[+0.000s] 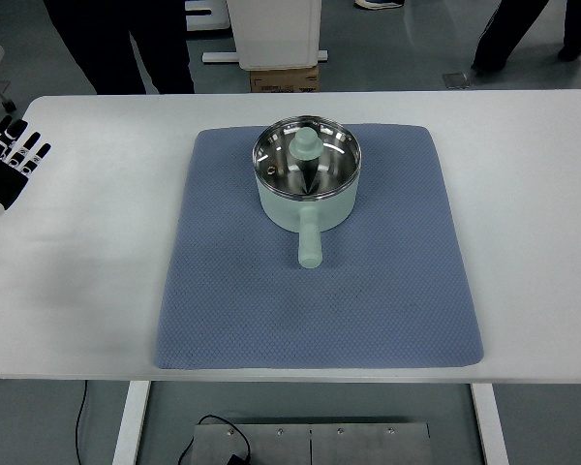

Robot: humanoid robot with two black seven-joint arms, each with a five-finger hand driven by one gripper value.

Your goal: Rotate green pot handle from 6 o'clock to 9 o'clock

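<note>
We see the left hand (10, 160) at the picture's left edge, resting over the white table (87, 242), its black-and-white fingers (24, 150) spread and relaxed, holding nothing. The green pot (308, 184) stands well apart from those fingers, off to their right, on the far half of a blue mat (320, 300) that covers the middle of the table. A glass lid (306, 160) with a pale green knob sits on the pot. The pot's handle (310, 240) points straight toward the near edge of the table — the six o'clock position — and nothing touches it. Beyond the table's far edge we see the legs of people standing — dark trousers and shoes — and a white stand with a cardboard box under it.
</note>
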